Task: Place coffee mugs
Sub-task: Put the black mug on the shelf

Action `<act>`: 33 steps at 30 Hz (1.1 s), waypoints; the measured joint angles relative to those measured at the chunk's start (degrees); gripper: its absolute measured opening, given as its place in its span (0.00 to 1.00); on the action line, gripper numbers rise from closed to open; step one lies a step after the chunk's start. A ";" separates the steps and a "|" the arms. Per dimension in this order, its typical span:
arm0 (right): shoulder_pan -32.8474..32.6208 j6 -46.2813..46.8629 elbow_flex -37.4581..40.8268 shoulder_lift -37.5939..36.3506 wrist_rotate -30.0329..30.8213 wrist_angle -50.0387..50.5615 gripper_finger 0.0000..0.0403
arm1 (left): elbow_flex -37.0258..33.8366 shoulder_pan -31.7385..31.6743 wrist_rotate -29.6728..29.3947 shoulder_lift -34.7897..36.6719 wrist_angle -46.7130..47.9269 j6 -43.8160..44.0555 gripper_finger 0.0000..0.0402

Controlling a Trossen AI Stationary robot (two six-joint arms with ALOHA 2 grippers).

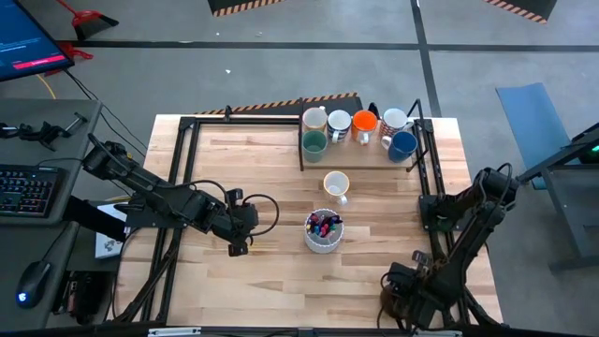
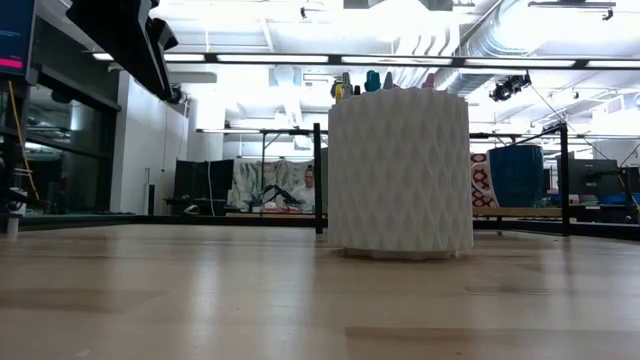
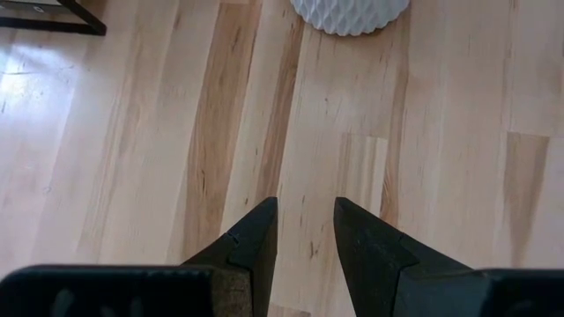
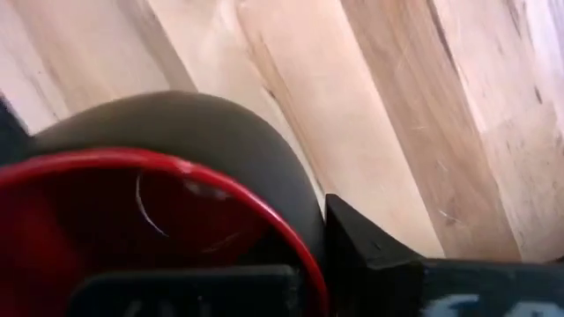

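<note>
Two dark robot arms are working over a pale wooden table [image 1: 281, 271]. Taking the white ribbed pen cup [image 1: 324, 232] near the table's middle as the landmark: the left gripper [image 1: 245, 245] is hovering just beside it on the left arm's side, well above bare wood. In the left wrist view its two dark fingers [image 3: 256, 242] are standing a little apart with nothing between them, pointing toward the pen cup's base [image 3: 351, 14].

A cream mug [image 1: 336, 184] is sitting alone just beyond the pen cup, toward the far edge. Farther beyond it, six more mugs are clustering on a low board [image 1: 360, 161] at the far edge: a pale yellow mug [image 1: 314, 119], a white mug [image 1: 339, 123], an orange mug [image 1: 364, 123] and a grey-white mug [image 1: 394, 121] in the back row, with a teal mug [image 1: 314, 143] and a blue mug [image 1: 403, 144] in front.

The right gripper [image 1: 401, 292] is sitting well away from the pen cup, at the near corner on the right arm's side. Its wrist view is showing a dark red mug [image 4: 159, 185] filling the space at its fingers [image 4: 370, 255], which are closing around the mug's rim.

In the low view, the pen cup [image 2: 400, 175] is standing upright, pens poking from its top.
</note>
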State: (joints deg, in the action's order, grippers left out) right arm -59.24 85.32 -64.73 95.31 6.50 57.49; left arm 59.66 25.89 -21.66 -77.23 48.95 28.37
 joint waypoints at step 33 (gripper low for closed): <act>45.46 -39.67 -2.86 -22.15 30.72 28.00 0.00 | 0.00 0.00 -1.32 0.00 -1.43 -3.47 0.26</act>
State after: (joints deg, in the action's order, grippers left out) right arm -13.78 45.65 -67.59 73.16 37.22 85.49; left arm 59.66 25.89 -22.98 -77.23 47.52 24.91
